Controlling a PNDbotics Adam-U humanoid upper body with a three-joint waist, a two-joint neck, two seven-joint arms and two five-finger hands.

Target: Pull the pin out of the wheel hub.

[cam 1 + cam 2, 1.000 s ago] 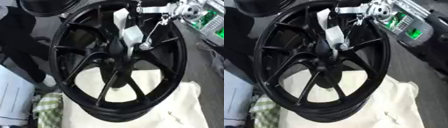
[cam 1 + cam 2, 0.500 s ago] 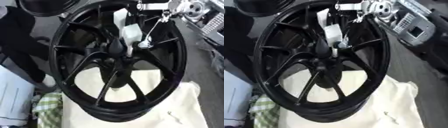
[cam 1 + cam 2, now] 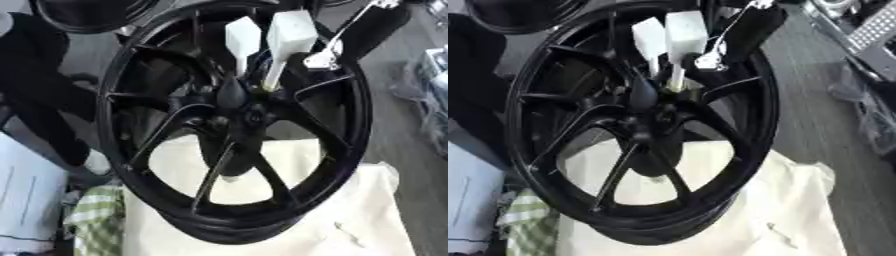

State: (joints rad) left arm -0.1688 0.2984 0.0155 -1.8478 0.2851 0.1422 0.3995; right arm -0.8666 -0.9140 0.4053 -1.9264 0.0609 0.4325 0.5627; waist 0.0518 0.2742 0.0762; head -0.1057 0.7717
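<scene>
- White cloth covers the table; what stands on it?
- A big black wheel; the pin is just above its middle.
- Is it out?
- Yes; the right hand has moved up, fingers closed around it.

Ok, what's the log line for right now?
right hand: at hub | pin: out of hub, in right hand | wheel: upright on cream cloth | left hand: not in view
</scene>
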